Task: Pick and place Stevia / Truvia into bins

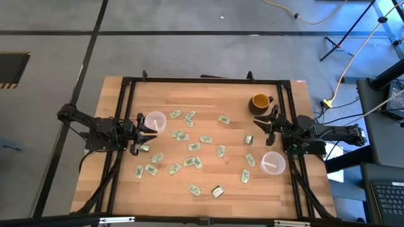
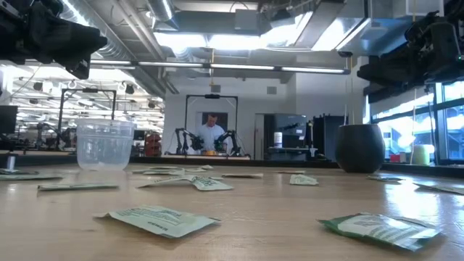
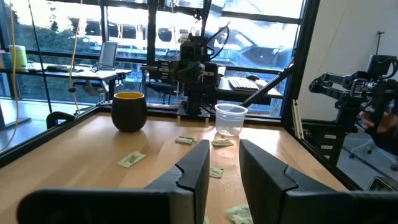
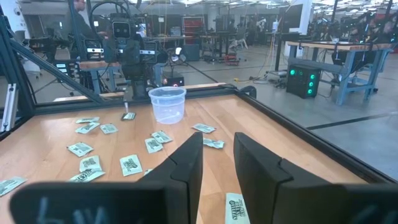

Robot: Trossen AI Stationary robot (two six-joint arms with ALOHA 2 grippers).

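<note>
- Handling the packets (image 1: 195, 146) is calling for a light touch: they are looking thin, papery and nearly weightless, so they are likely bending or sliding on the wood rather than resisting a pinch.
- Lying flat across the middle of the counter (image 1: 208, 189), the packets are spreading between the two clear cups; some are overlapping or sitting just beside one another, others are lying well apart.
- Taking hold is looking easiest at a lifted or curled edge, as the low view is showing on the nearest packet (image 2: 158, 220); a fully flat one is probably needing a tip pressed down and scraped under it.
- Standing upright, the left cup (image 1: 154, 122) is sitting near the left tool, and the right cup (image 1: 273, 162) is sitting just beside the right arm; both are likely light enough to tip if bumped.
- Hovering at the counter's left edge, the left tool (image 1: 142, 131) is showing its jaws parted by a narrow gap, pinching nothing and touching nothing.
- Hovering at the right edge near the yellow mug (image 1: 259, 101), the right tool (image 1: 264, 125) is likewise narrowly parted and empty.
</note>
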